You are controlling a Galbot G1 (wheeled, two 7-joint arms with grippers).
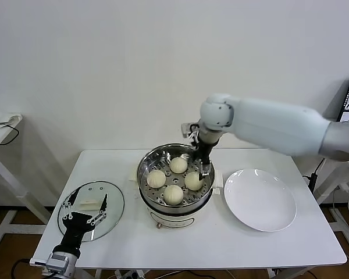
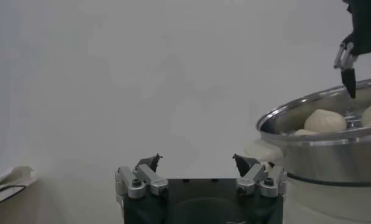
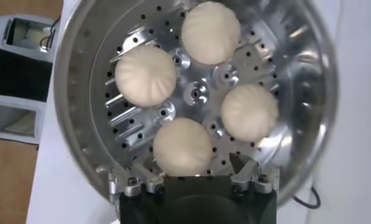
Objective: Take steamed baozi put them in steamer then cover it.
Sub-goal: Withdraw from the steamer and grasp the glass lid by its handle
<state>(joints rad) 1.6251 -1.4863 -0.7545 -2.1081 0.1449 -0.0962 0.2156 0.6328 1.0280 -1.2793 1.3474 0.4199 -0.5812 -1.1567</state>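
All four steamed baozi sit on the perforated tray of the steamer, directly beneath the right gripper, whose fingers are spread and empty. Lifting carelessly could nudge the nearest bun. The right arm reaches down over the rim; the left gripper, spread wide, hovers over the glass lid.

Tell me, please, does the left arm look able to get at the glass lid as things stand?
Probably yes: the left gripper hovers with jaws open right over the glass lid, and nothing lies between them; the right gripper is away over the steamer.
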